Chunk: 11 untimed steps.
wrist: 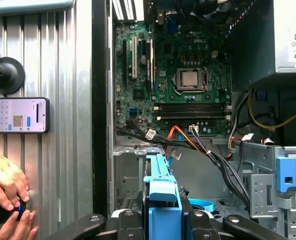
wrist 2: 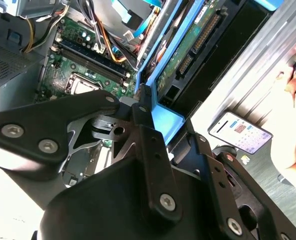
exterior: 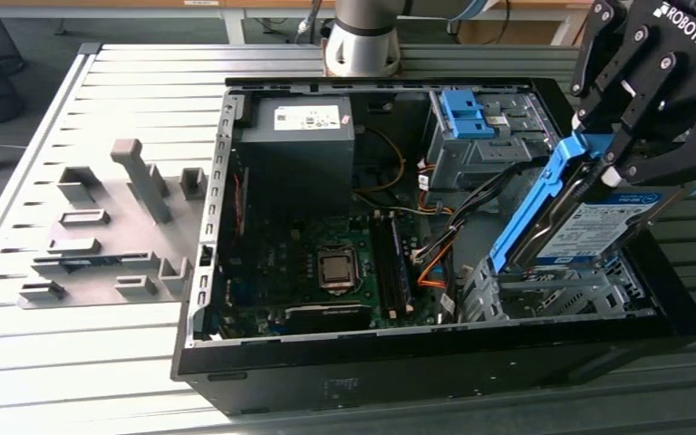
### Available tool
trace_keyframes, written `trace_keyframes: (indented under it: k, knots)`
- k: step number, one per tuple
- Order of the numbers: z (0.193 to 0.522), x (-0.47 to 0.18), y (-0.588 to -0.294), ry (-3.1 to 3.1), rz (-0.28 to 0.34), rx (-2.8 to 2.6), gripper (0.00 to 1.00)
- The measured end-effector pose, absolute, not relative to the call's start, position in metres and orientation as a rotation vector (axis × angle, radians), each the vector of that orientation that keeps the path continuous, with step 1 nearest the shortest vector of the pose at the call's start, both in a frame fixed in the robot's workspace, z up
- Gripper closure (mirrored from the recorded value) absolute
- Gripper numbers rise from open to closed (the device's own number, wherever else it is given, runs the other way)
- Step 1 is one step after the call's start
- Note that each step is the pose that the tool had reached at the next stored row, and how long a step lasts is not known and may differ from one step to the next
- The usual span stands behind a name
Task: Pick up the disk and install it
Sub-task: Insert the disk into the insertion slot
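The disk (exterior: 602, 227), silver with a white-and-blue label and blue rails, hangs tilted on edge at the exterior view's right, with my gripper (exterior: 623, 149) shut on its upper end. Its lower end sits just above the metal drive cage (exterior: 542, 292) in the near right corner of the open computer case (exterior: 445, 352). In the second wrist view the disk's green circuit-board side (wrist 2: 188, 47) faces the camera beyond the gripper (wrist 2: 153, 112). In the first wrist view the disk's blue rail (wrist: 163, 192) rises from the gripper (wrist: 163, 214) over the drive cage (wrist: 130, 167).
A bare blue bracket (exterior: 463, 113) sits in the far bay, beside the power supply (exterior: 305, 122). Cables (exterior: 445, 245) cross between motherboard (exterior: 323, 263) and cage. Grey fixtures (exterior: 106, 245) stand on the slatted table. A phone (wrist: 17, 115) and a person's hands (wrist: 5, 190) are beside the case.
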<state>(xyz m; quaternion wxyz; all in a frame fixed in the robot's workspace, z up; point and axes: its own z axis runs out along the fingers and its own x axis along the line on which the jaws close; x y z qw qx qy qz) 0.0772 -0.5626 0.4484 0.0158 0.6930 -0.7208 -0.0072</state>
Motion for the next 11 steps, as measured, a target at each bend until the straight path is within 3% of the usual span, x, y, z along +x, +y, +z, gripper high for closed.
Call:
trace_keyframes:
  k: [11]
  knots:
    - [0.4436,0.0763,-0.5644,-2.234,-0.016,2.178,0.64]
